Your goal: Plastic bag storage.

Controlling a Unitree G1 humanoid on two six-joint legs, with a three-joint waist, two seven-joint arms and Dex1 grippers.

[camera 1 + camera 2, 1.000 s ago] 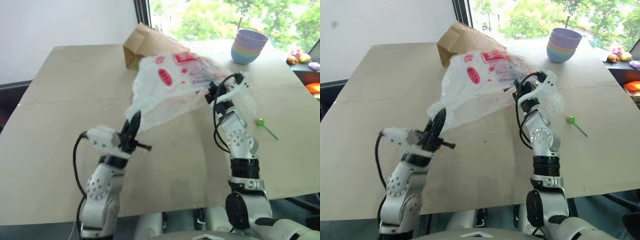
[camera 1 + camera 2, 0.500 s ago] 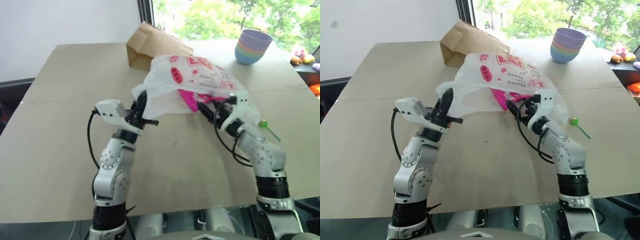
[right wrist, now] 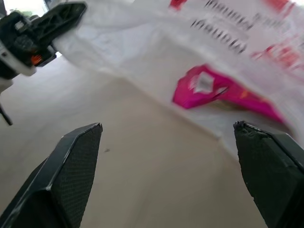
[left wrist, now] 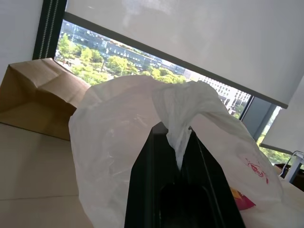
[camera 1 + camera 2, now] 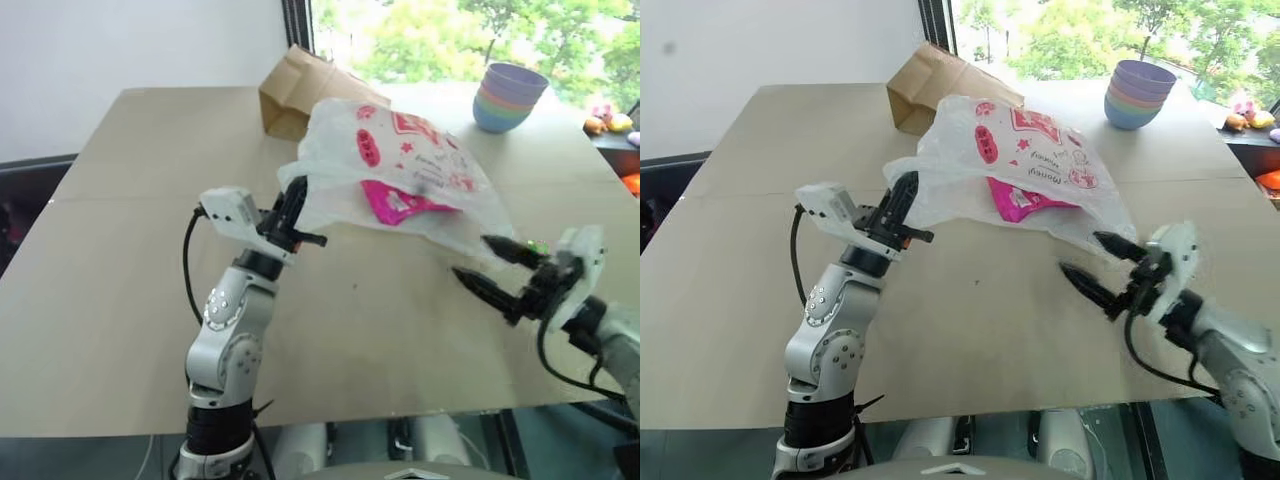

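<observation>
Left gripper (image 5: 298, 196) pinches the plastic bag (image 5: 400, 165) at its 9 o'clock edge mid-table, magenta snack packet (image 5: 398, 201) inside, right gripper (image 5: 495, 270) spread wide, empty, at bag's 5 o'clock.

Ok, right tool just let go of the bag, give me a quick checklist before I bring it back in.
1. Left tool shut on the translucent white plastic bag with red print: ok, film pinched between its fingers.
2. Right tool open: ok, fingers wide apart.
3. Right tool apart from the bag: ok, gap visible.
4. Bag lifted off the beige table: not ok, its far end lies on it.
5. Shiny magenta snack packet showing through the film: inside or under the bag, cannot tell.
6. Brown paper bag mouth reachable: cannot tell.
</observation>
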